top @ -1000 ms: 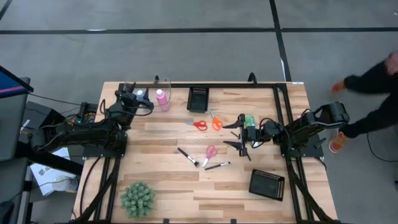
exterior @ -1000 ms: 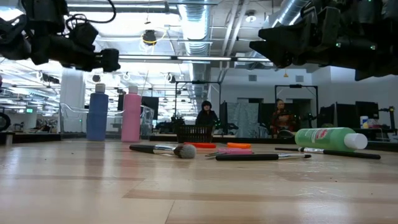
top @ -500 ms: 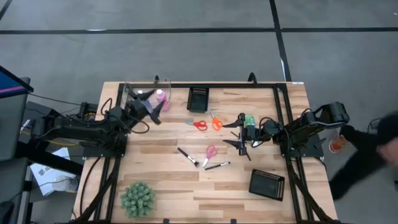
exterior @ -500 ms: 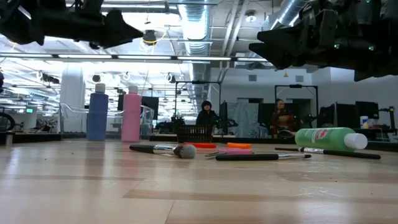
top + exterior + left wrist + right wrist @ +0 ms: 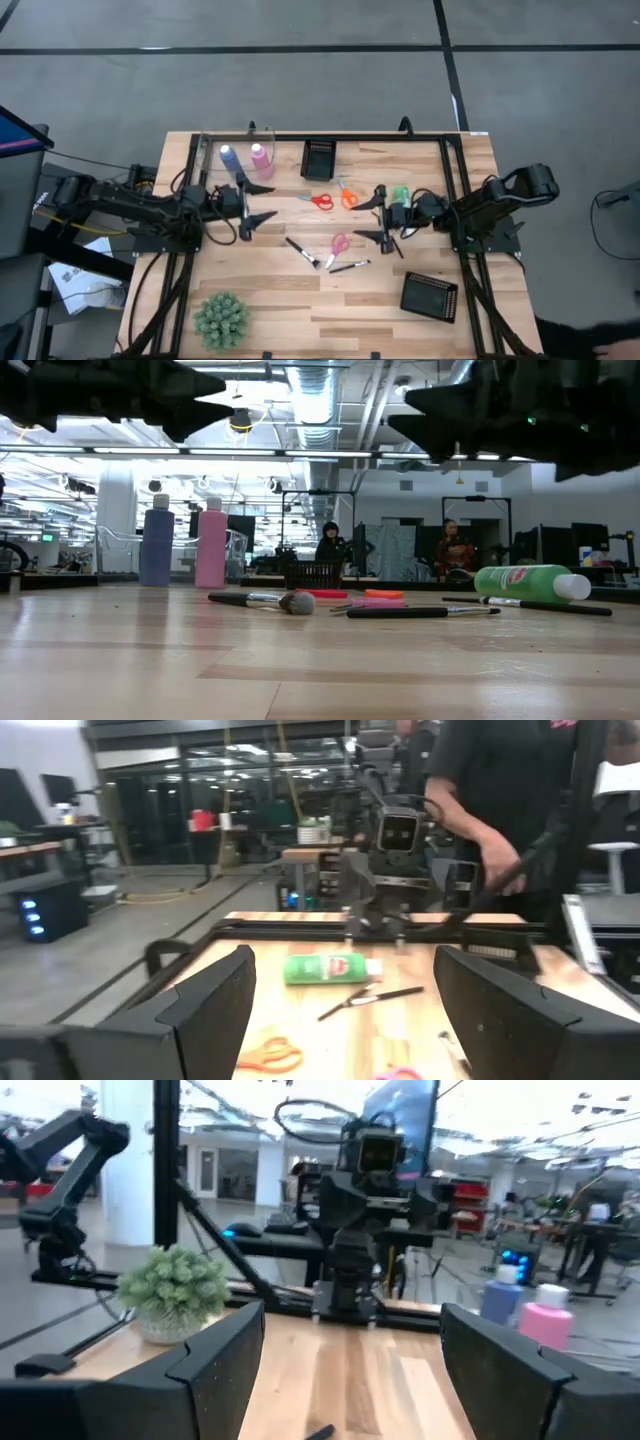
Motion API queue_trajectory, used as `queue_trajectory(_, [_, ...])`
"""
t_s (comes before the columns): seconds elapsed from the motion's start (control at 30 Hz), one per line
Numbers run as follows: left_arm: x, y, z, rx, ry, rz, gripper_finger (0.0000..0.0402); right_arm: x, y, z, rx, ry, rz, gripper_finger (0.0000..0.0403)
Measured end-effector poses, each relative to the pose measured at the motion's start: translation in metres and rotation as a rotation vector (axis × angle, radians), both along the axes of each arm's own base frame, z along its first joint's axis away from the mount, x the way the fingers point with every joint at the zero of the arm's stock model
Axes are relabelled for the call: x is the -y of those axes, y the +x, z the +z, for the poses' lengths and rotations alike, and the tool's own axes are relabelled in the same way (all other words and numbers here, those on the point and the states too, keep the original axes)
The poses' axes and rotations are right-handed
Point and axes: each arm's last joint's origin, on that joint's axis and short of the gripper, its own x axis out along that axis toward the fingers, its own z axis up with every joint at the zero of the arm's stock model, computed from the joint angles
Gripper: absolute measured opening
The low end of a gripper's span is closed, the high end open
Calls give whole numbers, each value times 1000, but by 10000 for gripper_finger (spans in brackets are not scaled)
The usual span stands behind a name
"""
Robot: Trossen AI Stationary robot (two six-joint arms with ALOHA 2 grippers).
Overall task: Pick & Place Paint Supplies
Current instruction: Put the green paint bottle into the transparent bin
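Note:
The blue bottle [image 5: 229,157] and pink bottle [image 5: 260,157] stand upright on their bases at the far left. The green bottle [image 5: 400,192] lies on its side right of centre. Red scissors [image 5: 318,200], orange scissors [image 5: 347,195], pink scissors [image 5: 338,244] and two brushes [image 5: 301,251] [image 5: 347,266] lie flat mid-table. My left gripper [image 5: 262,203] is open above the table, near the bottles' near side, pointing toward the table's right. My right gripper [image 5: 373,218] is open, pointing left, just on the near side of the green bottle [image 5: 330,967]. Neither gripper has anything between its fingers.
One black mesh tray [image 5: 318,158] sits at the far middle, another [image 5: 429,295] at the near right. A spiky green plant [image 5: 221,320] stands near the near left corner. A clear curved stand [image 5: 238,140] rises behind the bottles. A person stands beyond the table's right edge [image 5: 500,810].
My left gripper has swung away from the blue bottle at the far left corner, toward the near edge and the table's middle, and has turned to point toward the right. It stays open. The blue bottle now shows uncovered and upright. My right gripper has shifted slightly leftward.

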Motion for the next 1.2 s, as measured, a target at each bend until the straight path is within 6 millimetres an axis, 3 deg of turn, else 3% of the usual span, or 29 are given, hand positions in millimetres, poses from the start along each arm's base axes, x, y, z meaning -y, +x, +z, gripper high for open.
queue_trajectory(0.3, [9, -1, 2, 17, 2, -57, 298, -17, 58, -4, -14, -6, 57, 285])
queue_trajectory(0.47, [12, -7, 5, 30, 9, -63, 298, -20, 67, -6, -6, 10, 68, 285])
queue_trajectory(0.67, [14, -23, 9, -3, 40, 2, 298, -22, 51, 5, 32, 5, 80, 285])
queue_trajectory(0.87, [18, -40, 8, -12, -12, -46, 298, -20, 21, 10, 62, -7, 84, 285])
queue_trajectory(1.2, [20, -51, -26, 14, -30, -87, 298, -13, -20, 3, 142, 50, 90, 285])
